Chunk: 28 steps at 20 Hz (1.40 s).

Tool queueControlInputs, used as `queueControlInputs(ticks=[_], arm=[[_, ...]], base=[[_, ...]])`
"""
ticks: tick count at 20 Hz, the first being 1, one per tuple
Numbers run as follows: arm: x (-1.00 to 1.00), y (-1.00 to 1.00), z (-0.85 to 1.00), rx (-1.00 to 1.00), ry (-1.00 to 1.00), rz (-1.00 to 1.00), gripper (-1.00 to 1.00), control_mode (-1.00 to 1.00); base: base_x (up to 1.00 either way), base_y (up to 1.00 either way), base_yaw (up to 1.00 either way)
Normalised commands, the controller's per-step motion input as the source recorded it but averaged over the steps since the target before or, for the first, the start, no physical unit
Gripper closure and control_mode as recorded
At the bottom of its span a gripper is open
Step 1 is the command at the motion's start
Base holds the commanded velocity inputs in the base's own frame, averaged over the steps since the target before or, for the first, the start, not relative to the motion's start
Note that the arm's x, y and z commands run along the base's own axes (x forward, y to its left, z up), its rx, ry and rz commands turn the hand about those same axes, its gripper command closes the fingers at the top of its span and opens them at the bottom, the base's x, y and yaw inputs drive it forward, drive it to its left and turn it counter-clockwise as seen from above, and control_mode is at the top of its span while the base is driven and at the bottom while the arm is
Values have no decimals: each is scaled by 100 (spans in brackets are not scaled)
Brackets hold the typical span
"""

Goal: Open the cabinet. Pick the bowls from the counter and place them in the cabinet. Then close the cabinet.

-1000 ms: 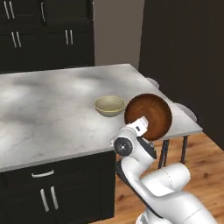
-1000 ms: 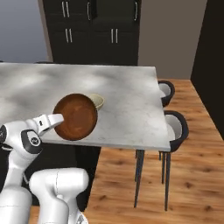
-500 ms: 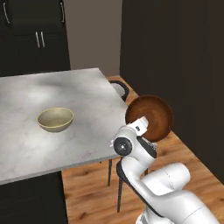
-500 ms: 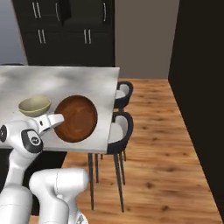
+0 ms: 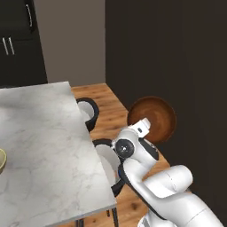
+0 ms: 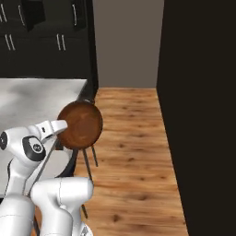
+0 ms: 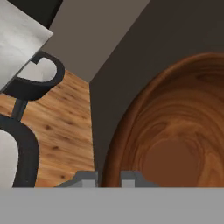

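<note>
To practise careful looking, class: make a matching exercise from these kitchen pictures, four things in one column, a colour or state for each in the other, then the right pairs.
Things:
1. bowl
2. counter
3. floor
4. gripper

Descriptions:
A. pale marble
B. shut on the bowl's rim
C. glossy reddish-brown, held up in the air
D. orange wood planks

Pairs: 1-C, 2-A, 3-D, 4-B

Bowl (image 5: 152, 119): glossy reddish-brown with darker wood-grain rings. Second bowl (image 5: 1, 160): pale cream with yellowish rim. Counter (image 5: 44, 146): white marble, faint grey veining. Stools (image 5: 88, 111): black shells, light grey seats. Floor (image 6: 133, 152): warm orange-brown planks with darker grain. Cabinet (image 6: 50, 39): black panels, slim white bar handles. Back wall (image 6: 126, 41): plain grey-taupe. Arm (image 5: 159, 186): white with dark joints.
</note>
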Motion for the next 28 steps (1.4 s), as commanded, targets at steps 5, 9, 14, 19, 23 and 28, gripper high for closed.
queueControlInputs(ticks=[5, 9, 14, 19, 23, 28], arm=[[0, 0, 0, 0, 0, 0, 100, 100], [0, 0, 0, 0, 0, 0, 100, 100], [0, 0, 0, 0, 0, 0, 100, 100], [0, 0, 0, 0, 0, 0, 100, 100], [0, 0, 0, 0, 0, 0, 100, 100], [0, 0, 0, 0, 0, 0, 100, 100]], base=[[100, -100, -5], [100, -95, 0], [65, -97, -9], [-40, -100, -18], [62, -91, -16], [100, -11, 1]])
